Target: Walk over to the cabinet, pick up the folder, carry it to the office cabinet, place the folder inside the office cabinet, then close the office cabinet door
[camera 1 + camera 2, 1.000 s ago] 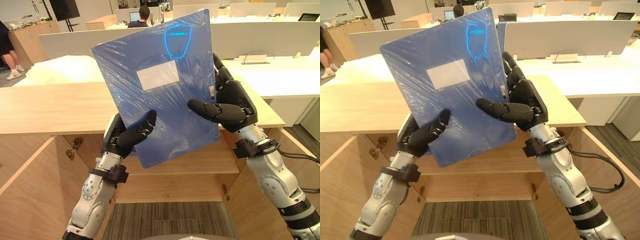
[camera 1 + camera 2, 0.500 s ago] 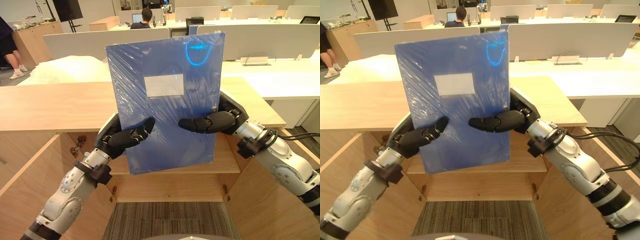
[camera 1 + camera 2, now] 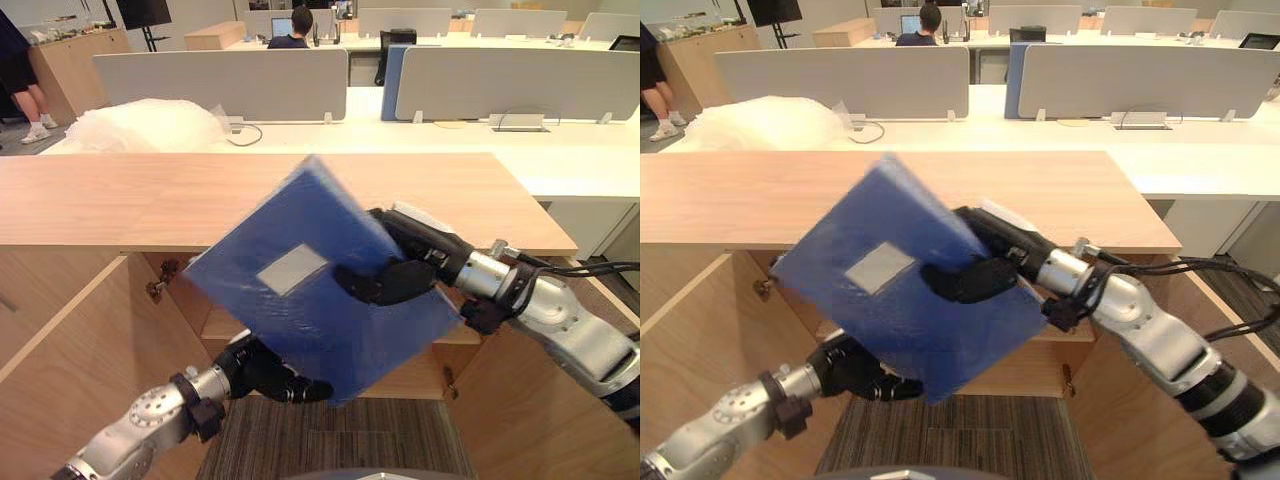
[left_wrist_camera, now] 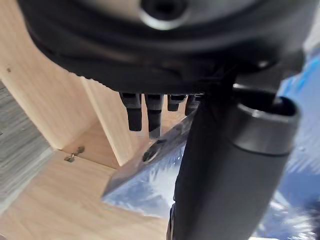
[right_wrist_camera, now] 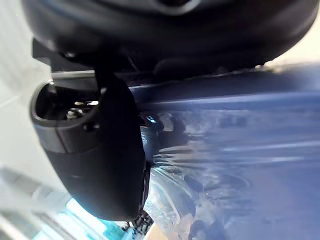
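Observation:
The blue plastic-wrapped folder (image 3: pixel 300 305) with a white label hangs tilted, one corner down, in front of the open wooden cabinet (image 3: pixel 150 200). My right hand (image 3: pixel 405 275) is shut on its right side, thumb across the front and fingers behind. In the right wrist view the wrapped cover (image 5: pixel 240 150) lies right against that thumb. My left hand (image 3: pixel 262 370) sits low beneath the folder's lower edge, fingers straight and thumb out. In the left wrist view a folder corner (image 4: pixel 150 185) shows between that hand's thumb and fingers. I cannot tell if it touches.
Both cabinet doors stand open: the left door (image 3: pixel 70 360) and the right door (image 3: pixel 520 400), with a shelf (image 3: pixel 225 325) inside. Behind are white desks with grey dividers (image 3: pixel 220 85), a heap of clear plastic (image 3: pixel 150 125), a seated person (image 3: pixel 293 28) and a standing person (image 3: pixel 20 70).
The folder has swung from upright at chest height down to a tilt before the cabinet opening. My left hand has let go and dropped below it. My right hand now holds it alone.

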Robot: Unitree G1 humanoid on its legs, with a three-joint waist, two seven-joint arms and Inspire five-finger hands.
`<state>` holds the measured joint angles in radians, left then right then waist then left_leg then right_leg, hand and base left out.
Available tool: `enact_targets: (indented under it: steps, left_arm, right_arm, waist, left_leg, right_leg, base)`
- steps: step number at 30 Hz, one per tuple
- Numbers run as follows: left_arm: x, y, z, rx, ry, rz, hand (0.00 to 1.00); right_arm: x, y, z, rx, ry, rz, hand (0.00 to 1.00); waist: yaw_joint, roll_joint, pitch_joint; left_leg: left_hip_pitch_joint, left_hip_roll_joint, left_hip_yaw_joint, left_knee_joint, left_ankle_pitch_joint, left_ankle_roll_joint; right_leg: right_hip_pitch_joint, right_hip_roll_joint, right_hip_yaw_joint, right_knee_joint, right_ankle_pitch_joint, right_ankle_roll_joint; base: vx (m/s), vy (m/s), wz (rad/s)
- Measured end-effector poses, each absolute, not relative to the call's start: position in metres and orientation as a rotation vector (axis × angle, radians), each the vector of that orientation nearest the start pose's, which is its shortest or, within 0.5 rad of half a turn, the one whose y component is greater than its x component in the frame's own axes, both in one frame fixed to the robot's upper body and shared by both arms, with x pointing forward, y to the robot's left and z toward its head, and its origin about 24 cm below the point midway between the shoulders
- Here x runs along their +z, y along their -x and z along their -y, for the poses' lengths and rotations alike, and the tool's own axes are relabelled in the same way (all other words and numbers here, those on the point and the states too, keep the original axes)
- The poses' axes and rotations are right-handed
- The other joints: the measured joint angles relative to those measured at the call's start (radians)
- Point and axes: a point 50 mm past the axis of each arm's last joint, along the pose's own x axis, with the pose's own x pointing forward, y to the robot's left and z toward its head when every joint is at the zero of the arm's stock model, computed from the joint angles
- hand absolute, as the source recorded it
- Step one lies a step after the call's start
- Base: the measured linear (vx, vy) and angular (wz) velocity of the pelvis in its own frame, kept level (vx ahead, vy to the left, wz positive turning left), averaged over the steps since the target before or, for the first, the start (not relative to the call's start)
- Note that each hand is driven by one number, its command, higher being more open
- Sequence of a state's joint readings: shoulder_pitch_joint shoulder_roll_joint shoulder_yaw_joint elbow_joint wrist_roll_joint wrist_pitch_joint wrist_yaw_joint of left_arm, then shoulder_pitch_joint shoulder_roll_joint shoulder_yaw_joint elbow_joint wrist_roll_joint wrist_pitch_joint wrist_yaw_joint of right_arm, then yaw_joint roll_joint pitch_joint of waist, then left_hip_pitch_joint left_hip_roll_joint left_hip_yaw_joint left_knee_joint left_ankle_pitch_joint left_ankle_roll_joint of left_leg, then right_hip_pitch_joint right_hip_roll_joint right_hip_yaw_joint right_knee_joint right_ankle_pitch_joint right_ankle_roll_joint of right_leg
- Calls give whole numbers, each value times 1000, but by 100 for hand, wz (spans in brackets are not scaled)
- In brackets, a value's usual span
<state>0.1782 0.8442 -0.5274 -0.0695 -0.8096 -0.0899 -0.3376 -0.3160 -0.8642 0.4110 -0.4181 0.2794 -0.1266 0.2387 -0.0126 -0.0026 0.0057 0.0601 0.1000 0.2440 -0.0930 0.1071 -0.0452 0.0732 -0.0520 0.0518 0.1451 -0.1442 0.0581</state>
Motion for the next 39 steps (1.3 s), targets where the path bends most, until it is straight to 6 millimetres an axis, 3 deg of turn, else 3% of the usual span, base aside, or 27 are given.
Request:
enact_targets:
  steps: [4,9,13,17,20,23,24,27,30,32,34,35,36,38,39]
  left_arm:
    - [-31,-165,-175,-662,145,-481,100]
    - [-76,-142,-164,-666,61,-648,100]
    - [-121,-117,-181,-502,-33,-861,100]
    - [-149,-101,-205,-56,-140,-1007,100]
    - [-157,-87,-217,89,-234,-1091,100]
    - [-159,-78,-218,139,-236,-1123,100]
    - [-161,-76,-215,172,-216,-1130,100]
    - [-160,-80,-214,201,-215,-1120,100]
    - [-160,-85,-211,241,-211,-1112,100]
    - [-159,-87,-210,274,-204,-1104,100]
    - [-157,-95,-208,300,-200,-1076,100]
    - [-153,-106,-209,328,-185,-1038,100]
    - [-150,-113,-210,348,-172,-1011,100]
    - [-139,-133,-211,466,-82,-921,100]
    - [-138,-135,-210,487,-62,-911,100]
  right_arm:
    - [170,-232,106,826,636,621,0]
    - [138,-216,90,897,695,615,0]
    - [69,-209,95,1000,826,352,0]
    - [-2,-211,116,963,882,-14,0]
    - [-31,-218,119,859,885,-156,0]
    - [-44,-222,119,791,820,-232,0]
    - [-59,-224,119,713,721,-340,0]
    - [-79,-228,124,475,453,-512,0]
    - [-83,-238,141,153,115,-594,0]
    - [-76,-252,157,-78,-153,-583,0]
    - [-57,-274,178,-301,-468,-478,0]
    - [-38,-290,189,-392,-626,-370,0]
    - [-27,-299,191,-414,-693,-313,0]
    - [12,-314,208,-511,-912,-82,0]
    - [22,-316,210,-519,-942,-31,0]
  waist:
    - [4,-15,-5]
    - [1,-14,-6]
    - [11,-21,-1]
    - [27,-15,14]
    - [27,3,31]
    - [26,16,51]
    - [31,20,61]
    - [34,30,78]
    - [35,46,103]
    - [36,58,124]
    - [38,72,157]
    - [41,76,207]
    - [44,74,235]
    - [55,73,300]
    - [59,73,311]
  left_leg:
    - [-7,-1,-10,0,4,2]
    - [-14,0,-14,0,8,7]
    - [-18,6,-15,0,12,8]
    - [-25,4,-29,0,16,9]
    - [-28,4,-40,0,19,8]
    - [-28,2,-55,0,19,8]
    - [-33,2,-66,0,20,6]
    - [-43,-1,-85,0,22,5]
    - [-50,-10,-95,0,22,6]
    - [-58,-19,-101,0,24,9]
    - [-86,-28,-102,12,27,16]
    - [-118,-28,-104,59,22,26]
    - [-143,-28,-106,100,10,30]
    - [-269,-29,-114,324,-94,49]
    - [-299,-28,-114,385,-124,48]
  right_leg:
    - [-1,-1,-12,-4,5,0]
    - [-1,-2,-14,-16,11,0]
    - [-1,0,-14,-23,17,-2]
    - [2,-1,-25,-32,22,-1]
    - [4,0,-38,-33,22,-1]
    - [14,-1,-53,-41,21,-1]
    - [16,-1,-67,-42,19,-2]
    - [15,-3,-83,-42,15,-2]
    - [14,-12,-97,-41,11,2]
    - [9,-20,-103,-35,8,7]
    - [-27,-29,-103,-8,3,14]
    - [-58,-38,-102,44,-7,19]
    - [-79,-44,-101,82,-19,20]
    - [-185,-69,-98,279,-99,22]
    - [-211,-75,-92,329,-123,22]
  base:
    - [-40,10,7]
    - [-51,17,2]
    - [-48,13,1]
    - [-29,10,7]
    - [-19,0,10]
    - [-25,1,17]
    - [-20,-4,24]
    - [-14,-5,19]
    - [-3,11,14]
    - [-1,28,10]
    - [-12,36,3]
    - [-49,21,3]
    - [-117,6,11]
    - [-163,-3,14]
    - [-131,-1,1]
